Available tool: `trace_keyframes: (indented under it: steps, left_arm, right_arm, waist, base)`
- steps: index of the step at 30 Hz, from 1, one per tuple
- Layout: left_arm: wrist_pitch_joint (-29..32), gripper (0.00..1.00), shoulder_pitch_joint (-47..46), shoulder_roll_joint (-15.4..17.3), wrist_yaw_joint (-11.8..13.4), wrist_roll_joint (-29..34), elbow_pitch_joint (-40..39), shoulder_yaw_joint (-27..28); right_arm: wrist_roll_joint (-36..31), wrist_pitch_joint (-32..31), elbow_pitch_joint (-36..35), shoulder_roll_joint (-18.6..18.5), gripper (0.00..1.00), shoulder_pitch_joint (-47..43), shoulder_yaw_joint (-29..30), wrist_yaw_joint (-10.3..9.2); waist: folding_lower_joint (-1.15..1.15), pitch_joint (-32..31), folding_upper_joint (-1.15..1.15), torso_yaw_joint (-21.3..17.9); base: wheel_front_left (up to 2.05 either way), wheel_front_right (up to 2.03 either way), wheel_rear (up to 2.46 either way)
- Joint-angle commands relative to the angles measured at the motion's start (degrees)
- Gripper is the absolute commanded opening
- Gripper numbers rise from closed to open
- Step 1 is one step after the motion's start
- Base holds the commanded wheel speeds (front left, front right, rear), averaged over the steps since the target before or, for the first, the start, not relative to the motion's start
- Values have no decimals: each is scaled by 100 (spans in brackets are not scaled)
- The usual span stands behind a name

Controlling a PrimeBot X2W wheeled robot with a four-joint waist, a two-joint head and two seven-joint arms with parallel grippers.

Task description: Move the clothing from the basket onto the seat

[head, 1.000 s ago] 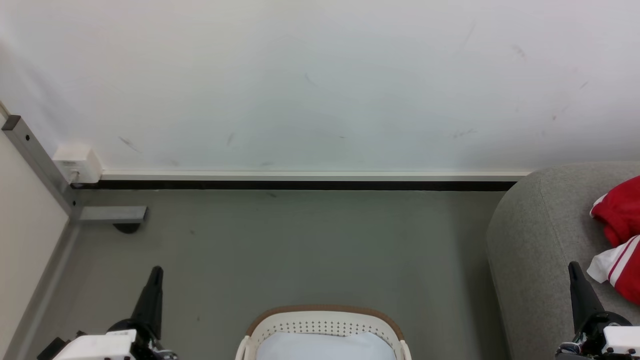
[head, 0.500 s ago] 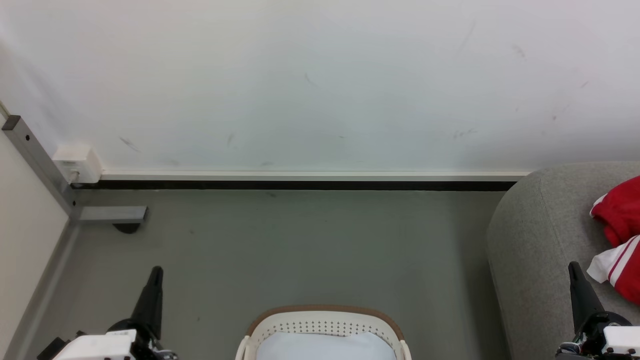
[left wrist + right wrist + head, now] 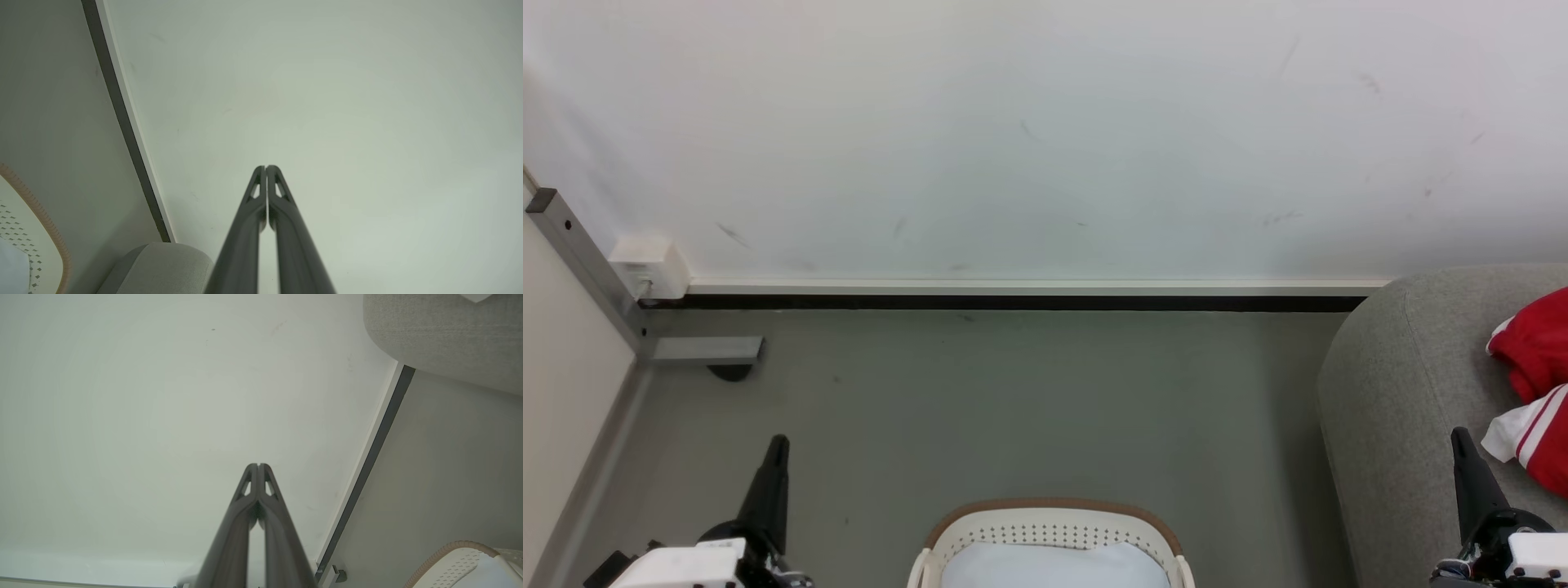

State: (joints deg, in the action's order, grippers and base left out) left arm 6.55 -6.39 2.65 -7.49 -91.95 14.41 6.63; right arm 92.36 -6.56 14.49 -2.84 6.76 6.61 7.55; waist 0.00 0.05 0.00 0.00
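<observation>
Red clothing (image 3: pixel 1539 347) with white trim and stripes lies on the grey seat (image 3: pixel 1405 392) at the right edge of the head view. The white perforated basket (image 3: pixel 1054 535) with its brown rim stands on the floor at bottom centre; only its pale bluish-white lining shows inside. My left gripper (image 3: pixel 778 445) is at the lower left, left of the basket, shut with nothing held. My right gripper (image 3: pixel 1459 437) is at the lower right over the seat's front, beside the clothing, also shut and empty. The tips meet in the left wrist view (image 3: pixel 266 167) and in the right wrist view (image 3: pixel 258 465).
A white wall (image 3: pixel 1045 139) with a dark skirting strip (image 3: pixel 1013 302) closes the far side. A grey metal post and bracket (image 3: pixel 698 349) with a white box (image 3: pixel 649 268) stand in the left corner. Grey floor (image 3: pixel 1013 408) lies between basket and wall.
</observation>
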Motion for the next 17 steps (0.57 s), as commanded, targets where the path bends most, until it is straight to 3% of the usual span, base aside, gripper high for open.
trace_keyframes:
  steps: [1, 17]
  left_arm:
    - [29, 0, -36, 42, -9, -71, -15, 10]
    - [28, 0, -36, 42, -9, -72, -14, 9]
  right_arm:
    - [-3, -25, -35, 1, 0, -40, 23, -12]
    - [-4, -25, -35, 2, 0, -40, 23, -12]
  waist:
    - [0, 0, 0, 0]
    - [0, 0, 0, 0]
  base:
    - [0, 0, 0]
    - [0, 0, 0]
